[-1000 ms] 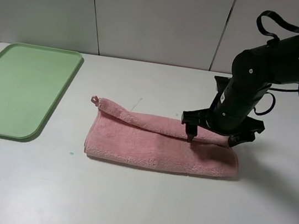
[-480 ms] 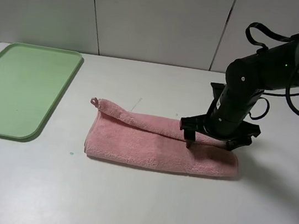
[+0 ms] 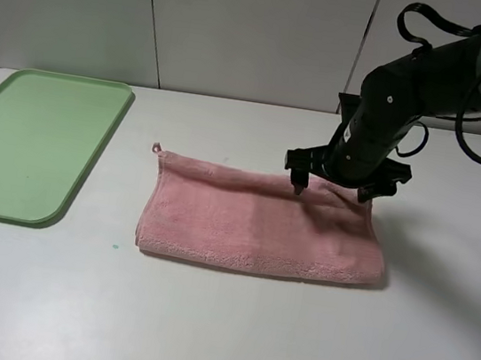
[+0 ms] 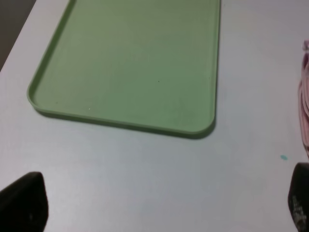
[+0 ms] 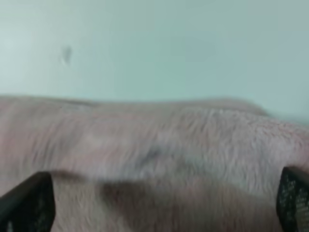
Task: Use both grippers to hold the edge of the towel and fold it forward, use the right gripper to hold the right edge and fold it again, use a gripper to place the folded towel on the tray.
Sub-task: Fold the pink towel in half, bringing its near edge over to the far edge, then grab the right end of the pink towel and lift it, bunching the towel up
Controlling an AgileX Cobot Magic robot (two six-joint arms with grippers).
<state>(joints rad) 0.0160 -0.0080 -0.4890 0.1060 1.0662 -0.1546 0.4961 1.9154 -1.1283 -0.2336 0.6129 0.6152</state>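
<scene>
Tabletop (image 3: 218, 338) holds towel (image 3: 260, 232) beneath spread right pincer (image 3: 330, 191).

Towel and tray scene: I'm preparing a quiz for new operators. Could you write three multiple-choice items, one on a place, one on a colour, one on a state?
1. In the high view, where is the towel relative to the tray?
A. On it
B. On the table, to its right
C. Under it

2. What colour is the tray?
A. Light green
B. Blue
C. White

3. How is the right end effector?
A. Shut on the towel
B. Open at the towel's far edge
C. Open over the tray

Answers: 1 B, the tray is bare and the towel lies beside it; 2 A, its whole surface is green; 3 B, its jaws stand wide apart over pink cloth.
</scene>
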